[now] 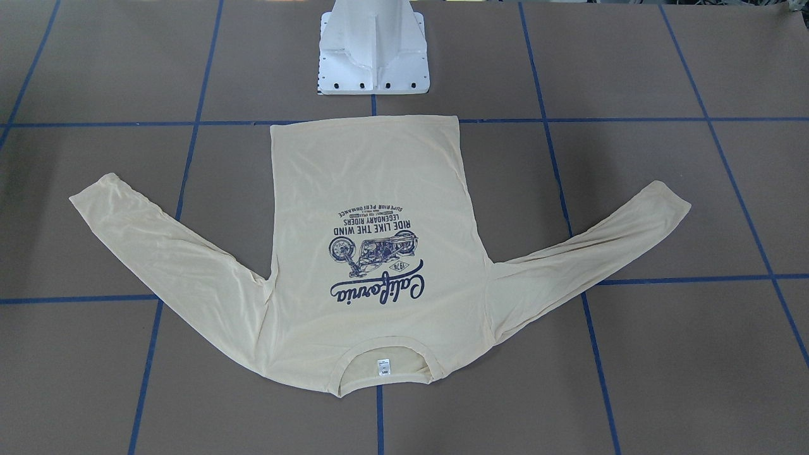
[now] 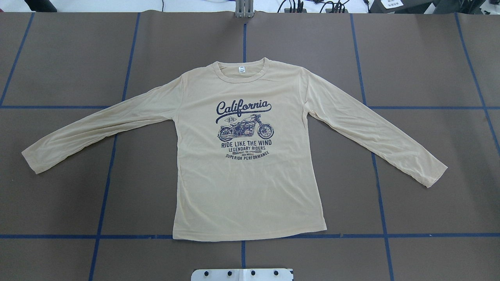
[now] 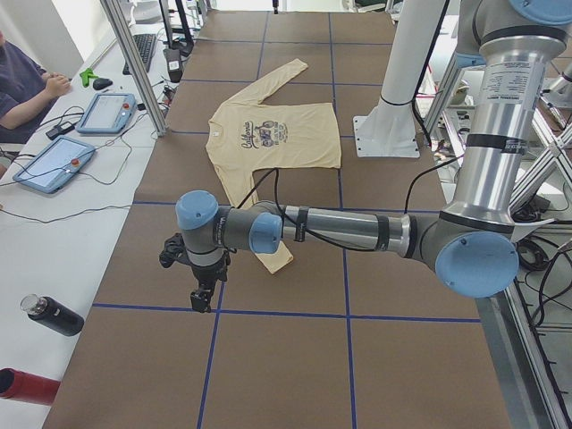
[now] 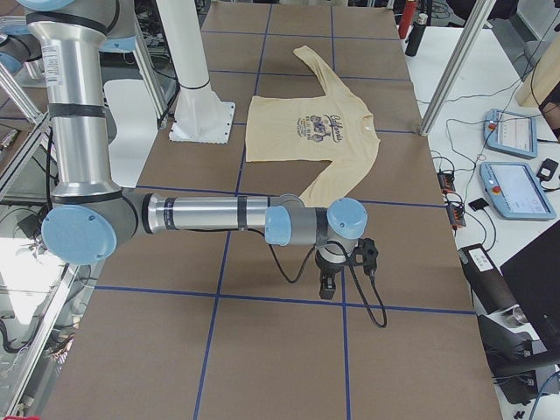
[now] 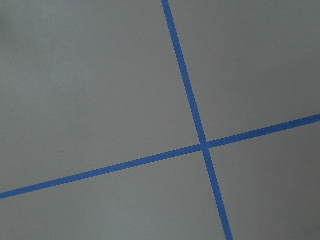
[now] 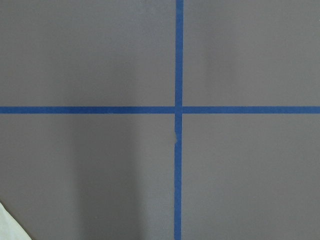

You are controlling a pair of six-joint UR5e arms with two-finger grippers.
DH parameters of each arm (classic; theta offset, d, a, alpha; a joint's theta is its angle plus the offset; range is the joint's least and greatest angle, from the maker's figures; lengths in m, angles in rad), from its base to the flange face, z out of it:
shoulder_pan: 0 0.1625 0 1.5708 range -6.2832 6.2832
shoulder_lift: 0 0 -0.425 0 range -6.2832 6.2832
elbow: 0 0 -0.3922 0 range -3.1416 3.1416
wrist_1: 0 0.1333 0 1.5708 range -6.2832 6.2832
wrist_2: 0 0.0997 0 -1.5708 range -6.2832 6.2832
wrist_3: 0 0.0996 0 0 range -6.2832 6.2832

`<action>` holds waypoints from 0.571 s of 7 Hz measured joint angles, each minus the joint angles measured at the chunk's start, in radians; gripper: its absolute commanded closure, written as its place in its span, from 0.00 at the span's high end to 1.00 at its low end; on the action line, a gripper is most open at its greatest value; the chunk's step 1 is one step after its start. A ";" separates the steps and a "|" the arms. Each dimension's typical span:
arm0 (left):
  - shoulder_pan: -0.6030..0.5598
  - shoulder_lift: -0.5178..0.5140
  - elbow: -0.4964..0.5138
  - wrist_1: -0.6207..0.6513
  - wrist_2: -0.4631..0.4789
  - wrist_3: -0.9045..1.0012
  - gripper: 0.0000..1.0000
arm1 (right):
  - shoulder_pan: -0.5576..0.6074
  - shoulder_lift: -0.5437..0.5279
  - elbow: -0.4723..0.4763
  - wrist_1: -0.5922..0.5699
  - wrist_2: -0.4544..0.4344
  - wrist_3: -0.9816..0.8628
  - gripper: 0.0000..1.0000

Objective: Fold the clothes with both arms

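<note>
The clothes are one pale cream-yellow long-sleeved shirt [image 2: 250, 183] lying flat and print-up on the brown table, both sleeves spread outward, collar away from the robot; it also shows as the shirt [image 1: 373, 177]. My left arm [image 3: 340, 231] reaches out low past the shirt's sleeve end, its gripper [image 3: 204, 299] pointing down over bare table; whether it is open or shut I cannot tell. My right arm [image 4: 210, 213] mirrors this, and its gripper [image 4: 328, 289] hangs over bare table beyond the other sleeve, state unclear. A cloth corner [image 6: 7, 225] edges the right wrist view.
Blue tape lines [image 2: 113, 156] grid the table. The white base pedestal [image 1: 373, 50] stands behind the shirt's hem. Control tablets [image 3: 107, 112], a seated person [image 3: 22, 85] and bottles [image 3: 54, 315] are on the side bench; more tablets [image 4: 516, 188] lie on the other side.
</note>
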 measured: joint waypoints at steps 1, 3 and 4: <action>0.000 0.001 -0.001 0.000 -0.001 0.000 1.00 | 0.004 0.000 0.002 0.000 0.002 0.000 1.00; 0.000 0.001 -0.003 -0.004 -0.001 -0.001 1.00 | 0.006 0.000 0.003 0.001 0.001 0.004 1.00; 0.001 -0.004 -0.005 -0.010 0.000 -0.004 1.00 | 0.006 0.002 0.004 0.002 0.001 0.008 1.00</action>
